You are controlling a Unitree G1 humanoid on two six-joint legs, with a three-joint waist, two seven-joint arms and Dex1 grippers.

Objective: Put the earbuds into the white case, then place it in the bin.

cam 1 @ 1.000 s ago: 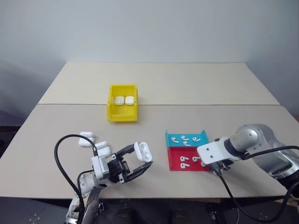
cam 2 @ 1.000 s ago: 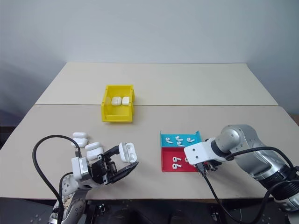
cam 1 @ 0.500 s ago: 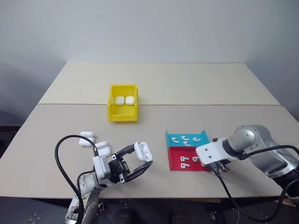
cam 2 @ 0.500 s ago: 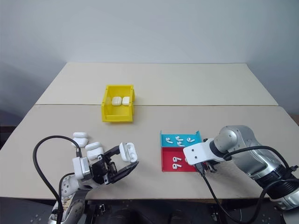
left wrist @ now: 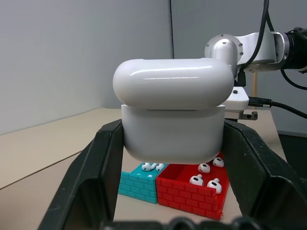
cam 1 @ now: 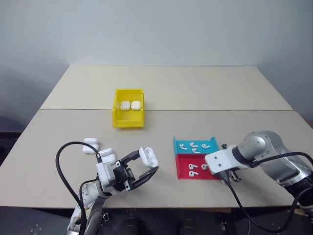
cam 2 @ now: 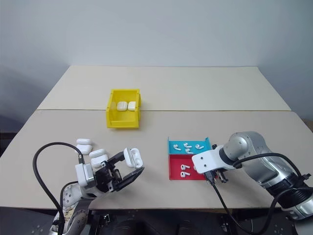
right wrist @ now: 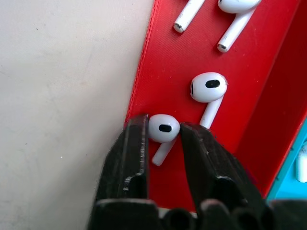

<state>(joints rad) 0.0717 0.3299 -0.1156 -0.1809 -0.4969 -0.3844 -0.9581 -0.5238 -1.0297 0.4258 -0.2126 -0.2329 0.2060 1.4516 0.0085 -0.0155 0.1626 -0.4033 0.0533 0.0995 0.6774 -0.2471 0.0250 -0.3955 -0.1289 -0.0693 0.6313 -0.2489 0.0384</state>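
Two white cases (cam 1: 131, 105) lie side by side in the yellow bin (cam 1: 128, 120), which stands near the middle of the tabletop (cam 1: 195, 88), straddling the seam between its two boards. Nearer the robot's left, the left gripper (cam 1: 145, 169) has its black fingers (left wrist: 91, 177) closed on the white case (cam 1: 148, 157), one finger on each side of the case's body; the case is lifted clear of the tabletop with its flip lid hinged open. Just beside that arm, two more closed white cases (cam 1: 90, 146) sit on the tabletop in a loose cluster. To the robot's right lie two shallow trays touching each other: a blue tray (cam 1: 179, 145) farther from the robot and a red tray (cam 1: 182, 168) nearer, each holding several earbuds (cam 1: 194, 145). The right gripper (right wrist: 165, 136) points down at the outer near edge of the red tray, and its fingers (right wrist: 133, 153) are drawn in on one earbud (right wrist: 163, 130), pinching its rounded head between their tips, with its stem pointing back toward the wrist. That earbud lies on the red tray's floor right at the rim; another earbud (right wrist: 209, 92) lies close by it, and two more stems show farther along the tray.
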